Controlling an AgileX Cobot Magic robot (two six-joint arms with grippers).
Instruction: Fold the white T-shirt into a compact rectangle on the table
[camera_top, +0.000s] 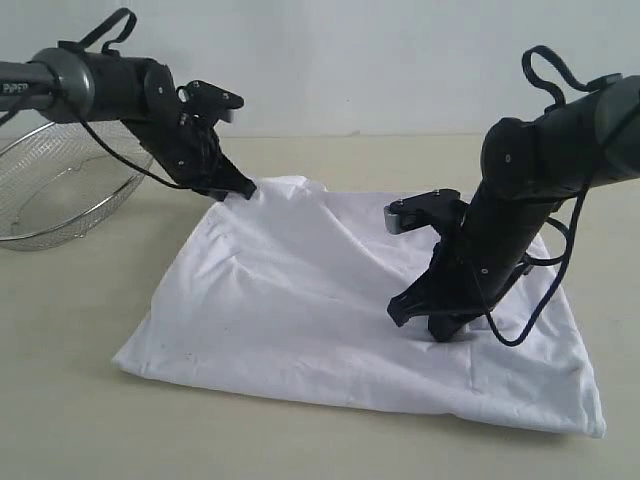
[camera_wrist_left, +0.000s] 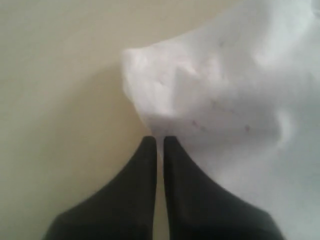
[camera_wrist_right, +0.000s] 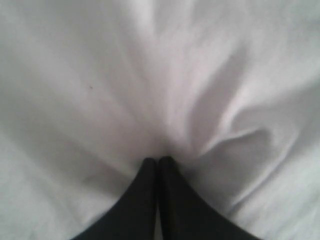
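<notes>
- The white T-shirt (camera_top: 280, 300) is spread on the table (camera_top: 80, 400) as a broad, roughly four-sided sheet. Its near edge lies flat on the tabletop and its far left corner is raised.
- No lettering or neck tag can be made out on the cloth in any view. Only a few faint dark specks are seen in the left wrist view on the shirt (camera_wrist_left: 225, 100).
- The raised far left corner is met by the left gripper (camera_top: 240, 190). In the left wrist view the two dark fingers of this gripper (camera_wrist_left: 159, 140) are pressed together with only a thin slit between them. Their tips are set right at the edge of the cloth, which appears to be pinched there. The bare table (camera_wrist_left: 50, 75) is seen beside it.
- The right gripper (camera_top: 425, 322) is set down onto the right half of the shirt, well inside its edges and nearer the front than the left gripper.
- In the right wrist view the jaws of the right gripper (camera_wrist_right: 157, 161) are closed against each other. The shirt (camera_wrist_right: 100, 75) is gathered into creases that run to the tips, which only press down on the cloth.
- The two grippers are held well apart, with smooth cloth between them.
- A wire-mesh basket (camera_top: 70, 230) is seen on the table at the far left, apart from the shirt.
</notes>
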